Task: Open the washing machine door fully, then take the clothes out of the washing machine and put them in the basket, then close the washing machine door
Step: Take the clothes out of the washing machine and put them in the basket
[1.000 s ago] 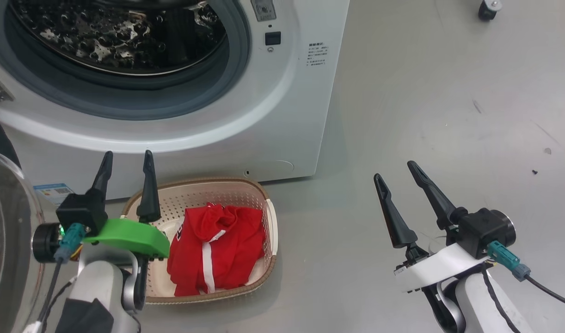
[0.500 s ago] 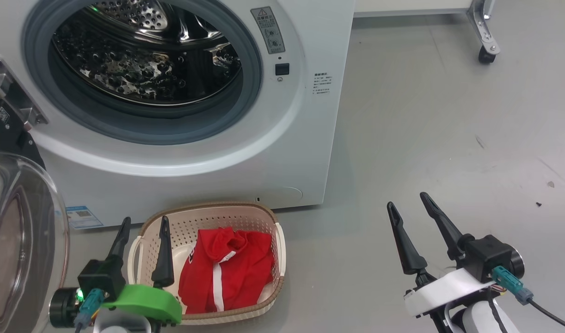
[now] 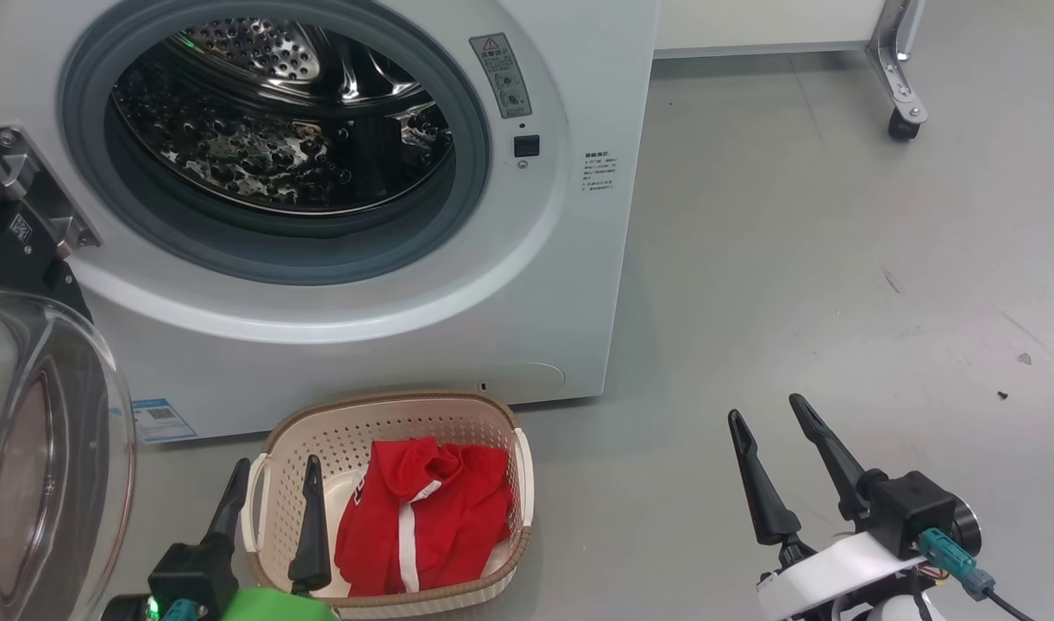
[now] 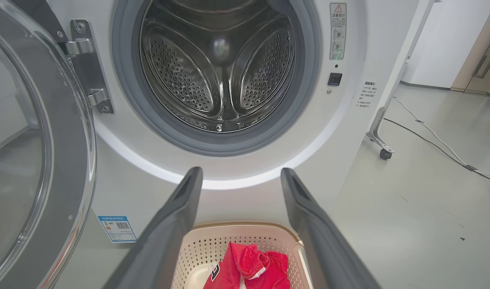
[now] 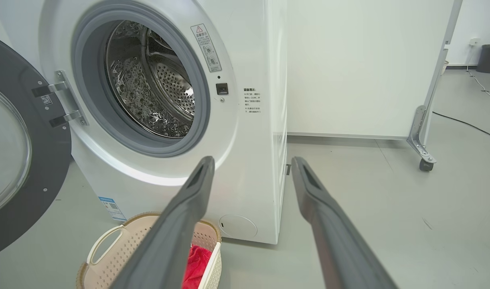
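The washing machine (image 3: 544, 285) stands with its steel drum (image 3: 277, 147) bare inside. Its door (image 3: 53, 448) hangs swung wide open at the left, glass bowl facing me. On the floor before the machine sits the cream basket (image 3: 389, 401) with the red clothes (image 3: 441, 509) crumpled in it. My left gripper (image 3: 277, 466) is open over the basket's left end, holding nothing. My right gripper (image 3: 764, 407) is open above bare floor to the basket's right. The left wrist view looks between open fingers (image 4: 241, 171) at the drum, with the basket (image 4: 205, 249) and clothes (image 4: 253, 269) below.
A white panel on a caster foot (image 3: 902, 121) stands behind the machine's right side. A cable (image 4: 437, 144) runs across the grey floor there. A dark bin (image 5: 489, 58) stands far off by the wall. The open door (image 5: 24, 160) takes up the left side.
The head camera has tilted up, so the whole scene sits lower in the picture. Both arms have drawn back toward me. The left fingertips now lie over the basket instead of past its rim.
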### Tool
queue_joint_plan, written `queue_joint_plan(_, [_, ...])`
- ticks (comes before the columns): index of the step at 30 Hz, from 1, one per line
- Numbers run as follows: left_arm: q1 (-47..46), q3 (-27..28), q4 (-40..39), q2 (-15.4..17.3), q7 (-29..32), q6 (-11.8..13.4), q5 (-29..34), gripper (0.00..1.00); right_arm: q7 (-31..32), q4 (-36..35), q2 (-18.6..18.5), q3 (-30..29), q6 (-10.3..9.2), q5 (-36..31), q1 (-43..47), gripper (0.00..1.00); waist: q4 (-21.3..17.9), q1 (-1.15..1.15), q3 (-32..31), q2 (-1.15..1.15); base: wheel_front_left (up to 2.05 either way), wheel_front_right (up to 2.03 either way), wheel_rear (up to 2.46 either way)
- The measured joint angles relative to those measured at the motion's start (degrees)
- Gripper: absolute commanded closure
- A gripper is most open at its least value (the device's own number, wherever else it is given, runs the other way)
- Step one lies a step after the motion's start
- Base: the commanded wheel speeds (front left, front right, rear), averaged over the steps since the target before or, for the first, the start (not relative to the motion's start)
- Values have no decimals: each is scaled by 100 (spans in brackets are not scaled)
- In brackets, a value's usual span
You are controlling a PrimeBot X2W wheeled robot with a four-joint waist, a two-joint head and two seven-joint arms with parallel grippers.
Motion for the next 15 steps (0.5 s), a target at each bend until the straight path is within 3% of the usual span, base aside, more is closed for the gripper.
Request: queue_joint_plan(15, [237,-37,-382,23,0,68,102,0,0,-97,15,-2,-1,0,75,0,-52,0,9,0,0,0,0])
